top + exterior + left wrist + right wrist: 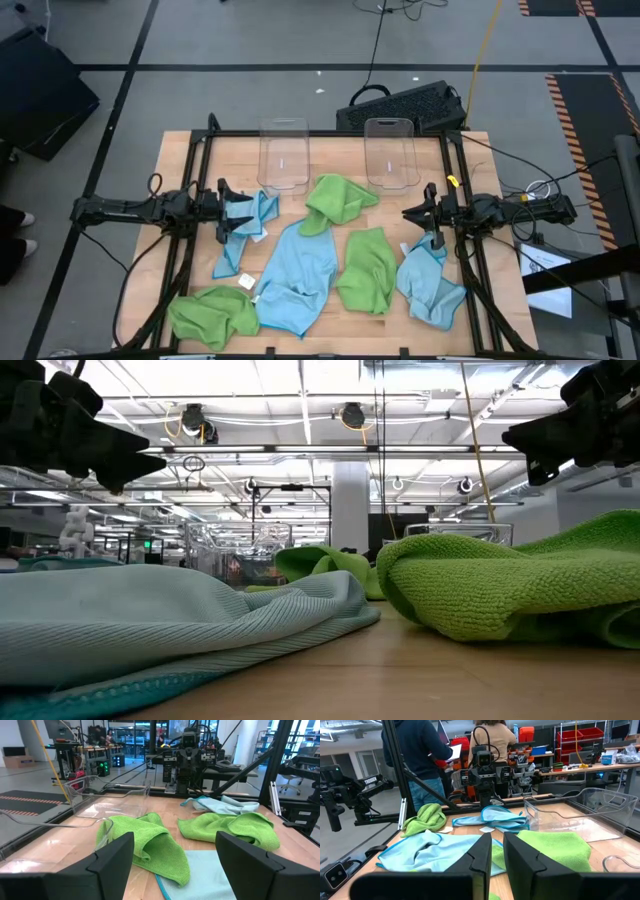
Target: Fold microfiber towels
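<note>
Several microfiber towels lie crumpled on the wooden table. Lime green ones are at the far middle, the near middle and the near left corner. Light blue ones lie in the middle, at the left and at the right. My left gripper hovers level over the left blue towel, open, with nothing between its fingers. My right gripper hovers level at the table's right side above the right blue towel, shut and holding nothing.
Two clear plastic bins stand at the table's far edge. A black frame runs along both sides of the table. Bare wood shows between the towels. Two people stand beyond the table's left side.
</note>
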